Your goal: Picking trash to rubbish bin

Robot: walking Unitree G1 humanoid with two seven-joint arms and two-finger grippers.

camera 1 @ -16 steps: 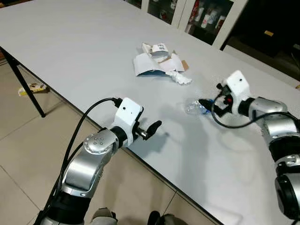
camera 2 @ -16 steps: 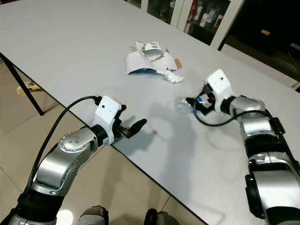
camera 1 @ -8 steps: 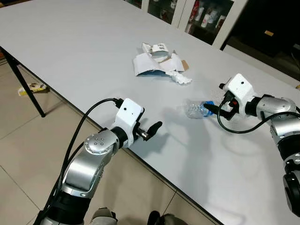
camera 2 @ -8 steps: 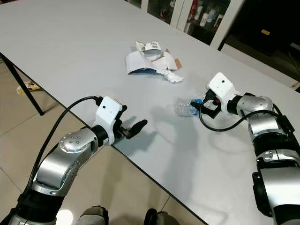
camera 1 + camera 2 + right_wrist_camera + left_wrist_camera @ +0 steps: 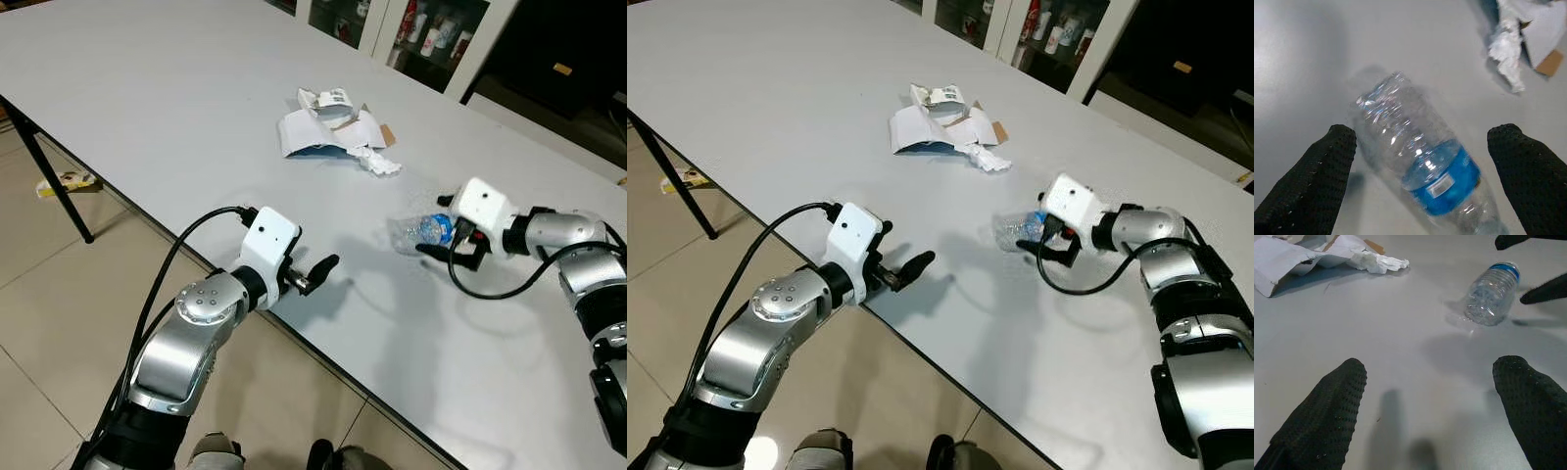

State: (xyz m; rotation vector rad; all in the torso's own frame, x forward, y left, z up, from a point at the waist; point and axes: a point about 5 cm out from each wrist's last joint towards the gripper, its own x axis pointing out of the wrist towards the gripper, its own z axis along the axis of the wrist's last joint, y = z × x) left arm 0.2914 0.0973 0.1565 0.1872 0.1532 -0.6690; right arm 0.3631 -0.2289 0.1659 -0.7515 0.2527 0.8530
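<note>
Clear crinkled plastic bottle (image 5: pixel 1415 161) with blue label lay on its side on the smooth grey desk (image 5: pixel 147 108); right claw (image 5: pixel 1420 196) fingers apart, straddling the bottle, not clamped; bottle sat between the fingers, base pointing away toward 10 o'clock; left claw (image 5: pixel 1435 421) spread apart, near desk edge, bottle at its 1 o'clock, well apart; torn white cardboard (image 5: pixel 328 132) and crumpled tissue (image 5: pixel 376 163) at 11 o'clock of bottle.
</note>
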